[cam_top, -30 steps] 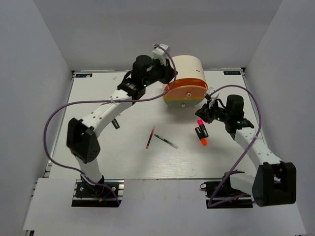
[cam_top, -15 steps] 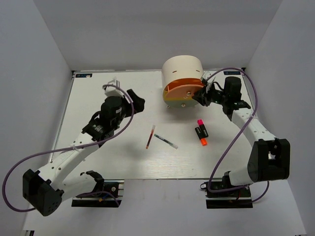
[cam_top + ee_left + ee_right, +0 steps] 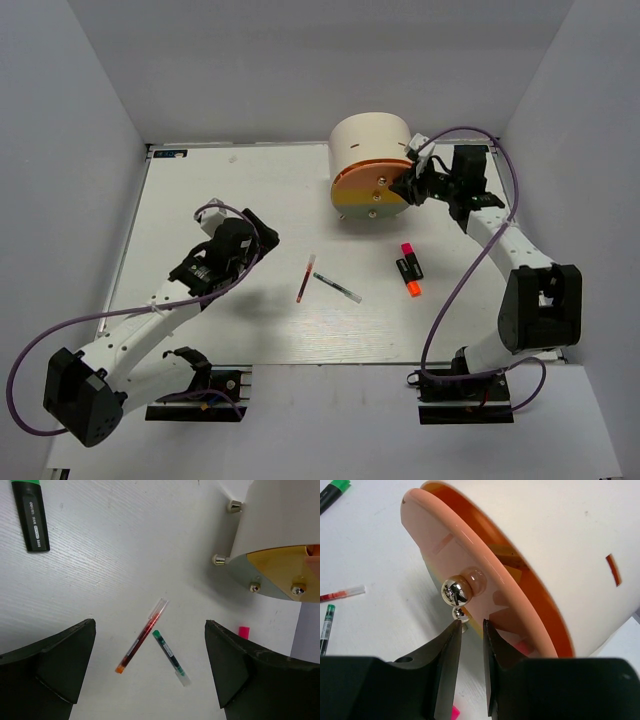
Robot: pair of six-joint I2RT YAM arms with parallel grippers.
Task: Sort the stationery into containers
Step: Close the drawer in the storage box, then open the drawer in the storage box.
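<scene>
Found left gripper (image 3: pixel 149 630) spread wide, empty, above thin red pen (image 3: pixel 141 636) and thin clear dark-tipped pen (image 3: pixel 170 657) mid-table. Noted right gripper (image 3: pixel 471 625) nearly clenched, grasping nothing, beside shiny round knob (image 3: pixel 455 591) of orange drawer (image 3: pixel 435 535), ajar, in cream half-cylinder organiser (image 3: pixel 370 135), far right.

bright even light, soft shadows, sharp

White wood-grain table (image 3: pixel 190 190), enclosed by plain grey walls: back panel (image 3: pixel 320 60) at 12 o'clock, side panels (image 3: pixel 60 200) at 9 and 3 o'clock. Lighting even, shadows soft.
</scene>
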